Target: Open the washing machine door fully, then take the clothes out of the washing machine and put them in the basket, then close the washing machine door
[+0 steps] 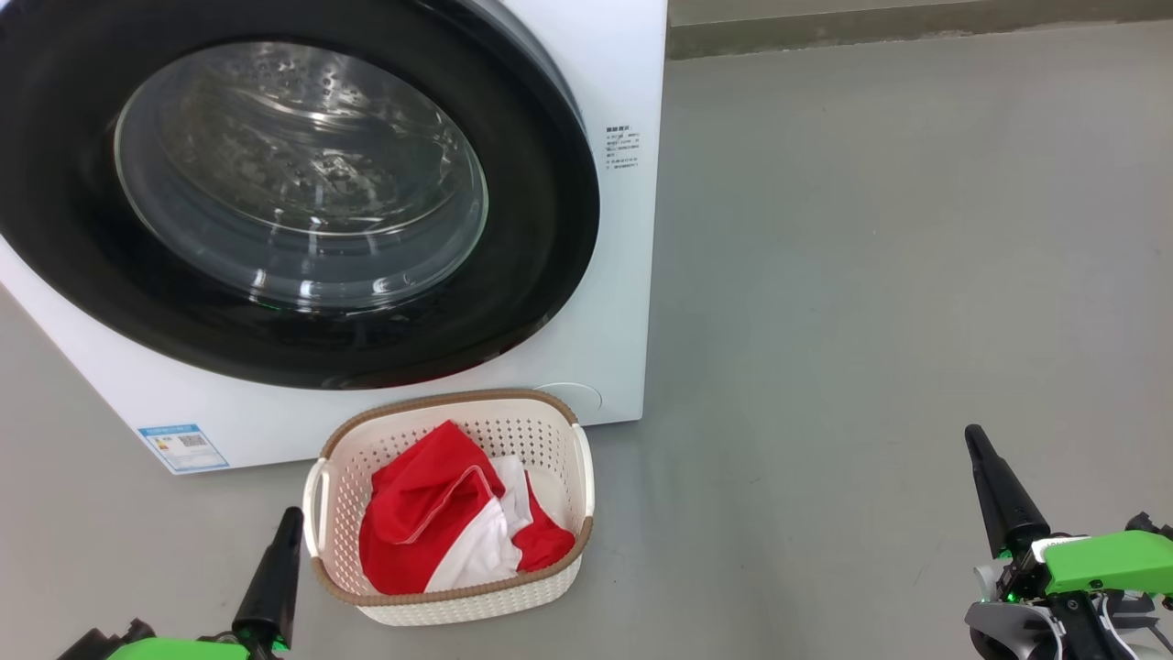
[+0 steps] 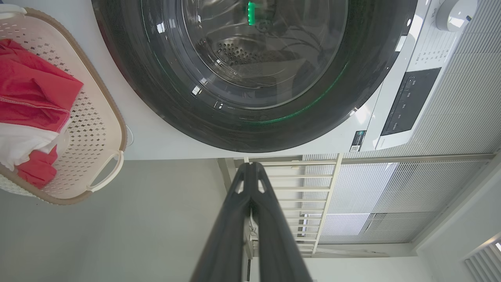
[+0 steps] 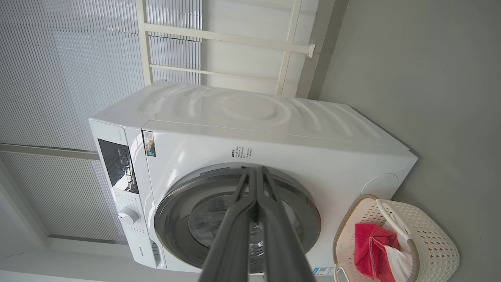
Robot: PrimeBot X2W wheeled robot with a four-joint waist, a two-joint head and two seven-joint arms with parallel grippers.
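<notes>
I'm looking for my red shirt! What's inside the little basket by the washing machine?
Red clothes with white panels lie crumpled inside the basket. They cover most of its bottom, so anything underneath them is hidden.

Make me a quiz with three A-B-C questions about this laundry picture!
1. Where are the clothes? A in the drum; B in the basket; C on the floor.
2. What colours are the clothes? A red and white; B blue and yellow; C all black.
3. How is the washing machine door? A wide open; B shut; C taken off.
Answers: B, they lie piled inside the basket; A, red fabric with white panels; B, its black rim sits flush on the washing machine.
</notes>
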